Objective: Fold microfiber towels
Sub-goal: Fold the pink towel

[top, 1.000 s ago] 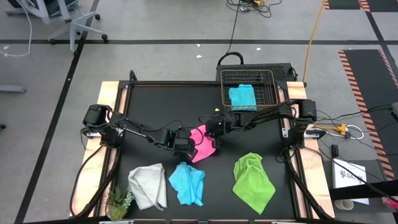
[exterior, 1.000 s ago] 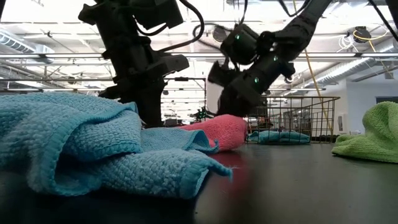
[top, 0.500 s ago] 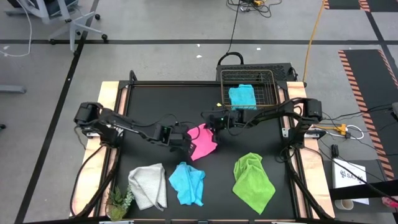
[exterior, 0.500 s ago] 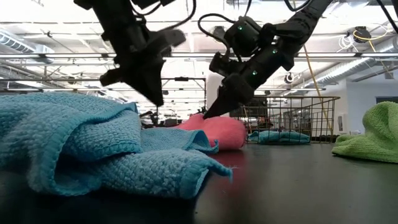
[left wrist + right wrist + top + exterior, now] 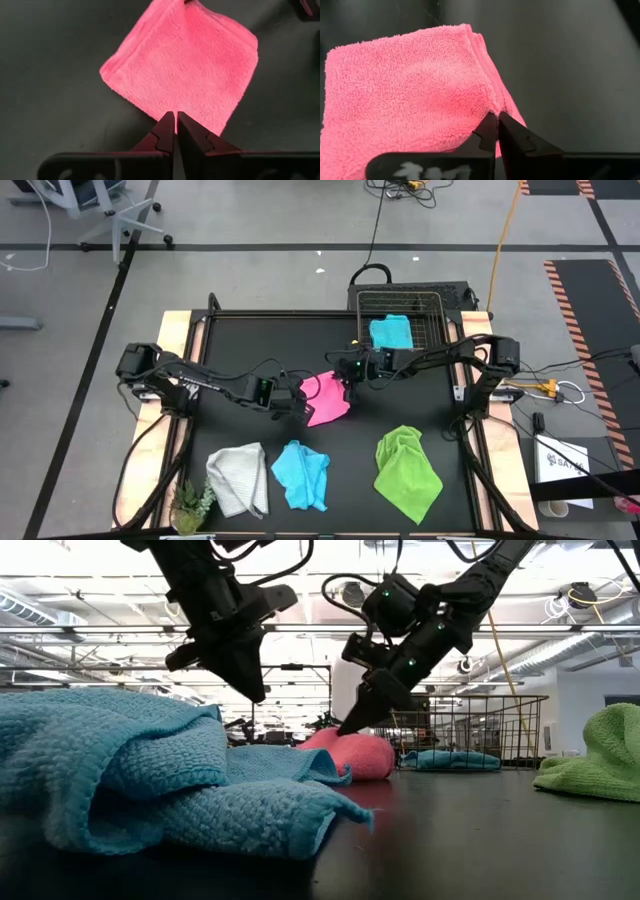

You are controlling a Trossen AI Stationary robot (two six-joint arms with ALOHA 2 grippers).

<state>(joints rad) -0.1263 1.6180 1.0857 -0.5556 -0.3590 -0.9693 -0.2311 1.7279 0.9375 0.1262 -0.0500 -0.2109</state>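
You are pinching the pink towel point(image 5: 410, 95) edge in the right gripper point(image 5: 497, 116); left gripper point(image 5: 175, 116) is hanging over it, fingers together, empty. Lift slowly.

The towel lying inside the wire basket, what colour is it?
Light blue. The towel in the wire basket shows best in the high view.

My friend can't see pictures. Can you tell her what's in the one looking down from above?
Seen from above, two dark robot arms meet over a pink towel mid-table, the left gripper and right gripper at opposite edges. White-grey, blue and green towels lie crumpled along the near edge, another blue one in a wire basket.
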